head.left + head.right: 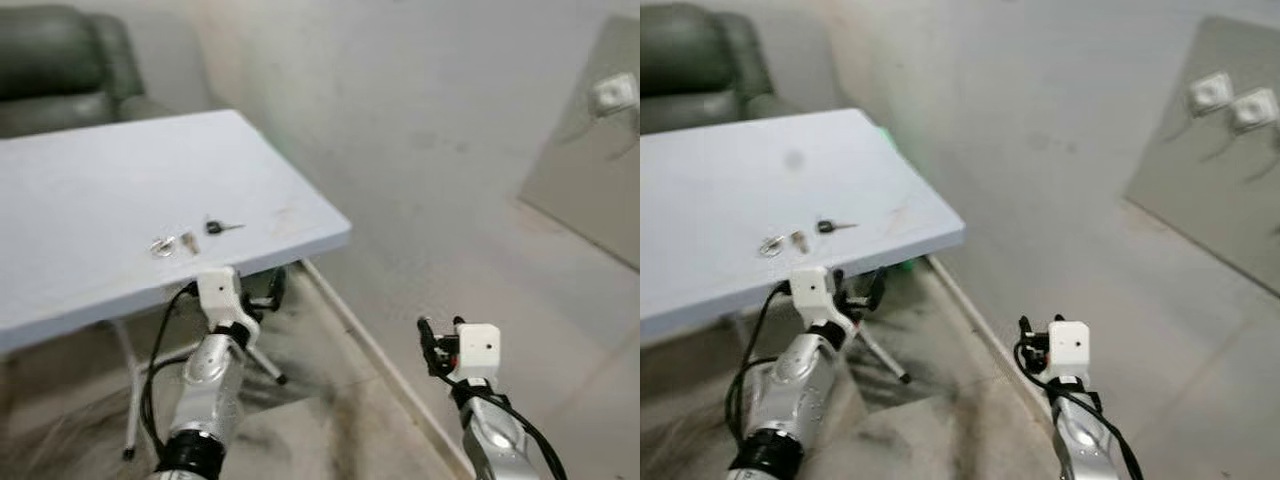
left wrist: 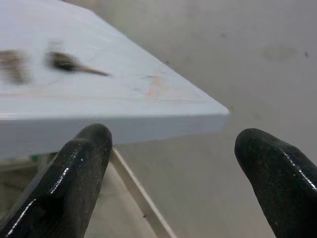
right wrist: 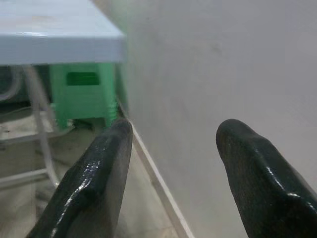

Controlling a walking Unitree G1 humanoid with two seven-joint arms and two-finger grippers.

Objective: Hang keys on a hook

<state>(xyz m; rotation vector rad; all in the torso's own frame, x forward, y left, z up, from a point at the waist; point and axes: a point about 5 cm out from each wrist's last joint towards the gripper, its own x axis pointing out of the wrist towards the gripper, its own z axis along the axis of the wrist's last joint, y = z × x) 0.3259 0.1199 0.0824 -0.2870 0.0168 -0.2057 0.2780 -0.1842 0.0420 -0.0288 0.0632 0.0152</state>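
We see the keys (image 1: 190, 239) lying flat near the front edge of the pale tabletop (image 1: 90, 200), not far from its right corner: a dark-headed key with a thin shaft, and just beside it a ring and a pale fob or second key, though the blur keeps us from saying which. Our left hand (image 2: 168, 163) sits below and just short of that edge, its two black fingers (image 2: 74, 173) spread wide with nothing between them, aimed about level toward the table's right corner and the wall, with the keys off to the left. Our right hand (image 3: 171, 168) hangs lower beside the wall, its fingers also apart and empty, with a green stool (image 3: 81, 96) under the table ahead of it. We judge the bunch to be light, hard and metal, so it should be slick against the smooth surface and inclined to skate away rather than lift; the loose pieces will swing once raised. The dark key head or the ring looks like the best place to pinch, from above. Two white hooks (image 1: 1230, 100) sit on a grey panel on the wall, well apart from the tabletop.
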